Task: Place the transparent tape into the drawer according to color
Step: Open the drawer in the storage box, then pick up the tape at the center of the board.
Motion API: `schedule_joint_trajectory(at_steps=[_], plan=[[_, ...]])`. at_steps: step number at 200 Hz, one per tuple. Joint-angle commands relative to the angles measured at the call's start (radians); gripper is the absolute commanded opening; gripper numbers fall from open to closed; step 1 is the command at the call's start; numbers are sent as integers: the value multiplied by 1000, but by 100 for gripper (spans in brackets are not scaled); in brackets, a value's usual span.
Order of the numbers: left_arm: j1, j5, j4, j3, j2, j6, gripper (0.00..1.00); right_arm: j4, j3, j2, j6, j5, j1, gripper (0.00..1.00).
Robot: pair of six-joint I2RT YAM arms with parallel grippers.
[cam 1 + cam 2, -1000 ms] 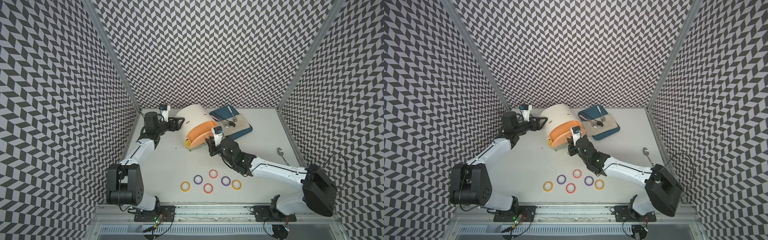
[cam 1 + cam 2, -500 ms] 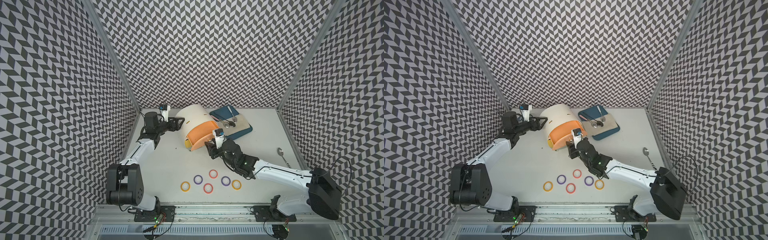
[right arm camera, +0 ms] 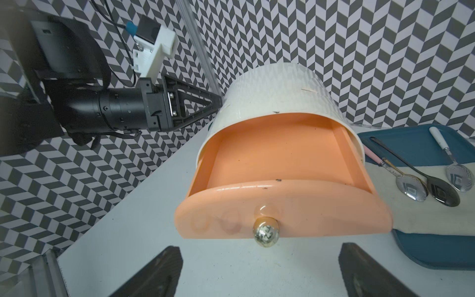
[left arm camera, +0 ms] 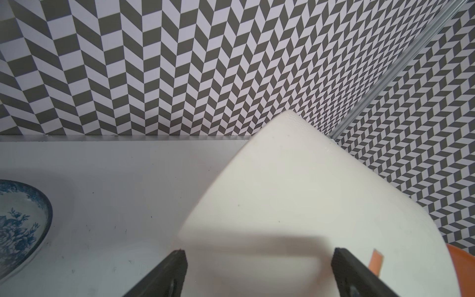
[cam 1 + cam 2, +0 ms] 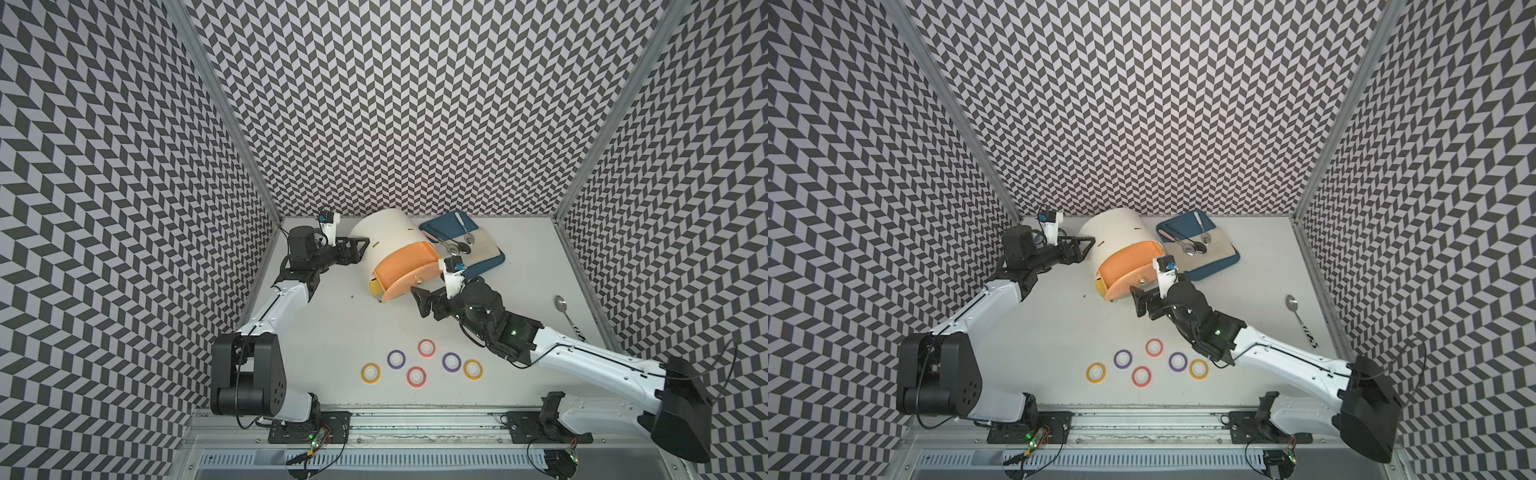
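Note:
Several transparent tape rings lie flat near the table's front in both top views: two yellow (image 5: 370, 372) (image 5: 473, 369), two purple (image 5: 396, 358) (image 5: 451, 362), two red (image 5: 427, 348) (image 5: 416, 376). The orange drawer (image 5: 409, 270) (image 3: 282, 164) stands pulled out of its white cabinet (image 5: 386, 232) (image 4: 295, 205) and holds nothing. My right gripper (image 5: 422, 303) (image 3: 259, 254) is open just in front of the drawer's round knob (image 3: 266, 234), not touching it. My left gripper (image 5: 358, 248) (image 4: 259, 257) is open, its fingers straddling the cabinet's curved side.
A blue tray (image 5: 492, 261) with a beige cloth and four spoons sits behind the drawer on the right. A loose spoon (image 5: 562, 305) lies by the right wall. A blue-patterned bowl (image 4: 20, 221) rests near the back left corner, under my left arm.
My right gripper has opened, let go of the drawer's knob and drawn back a little. My left gripper's jaws have spread slightly wider. The tape rings have not moved.

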Motion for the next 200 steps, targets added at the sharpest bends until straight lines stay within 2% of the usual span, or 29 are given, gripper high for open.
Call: schedule_joint_trajectory(at_steps=[1, 63, 103, 133, 166, 200], plan=[[-4, 0, -31, -21, -59, 16, 98, -86, -57, -77, 33, 4, 2, 100], [-3, -19, -74, -102, -229, 9, 100, -427, -78, -189, 135, -17, -6, 100], [-4, -40, -112, -185, -345, -12, 100, -544, -124, -183, 246, -101, -79, 100], [-4, -38, -140, -252, -421, -27, 100, -594, -166, -99, 296, -213, -177, 100], [-3, -37, -156, -301, -463, -21, 100, -639, -169, 14, 316, -265, -211, 100], [-3, -21, -150, -323, -492, -23, 100, -673, -177, 71, 357, -296, -212, 89]])
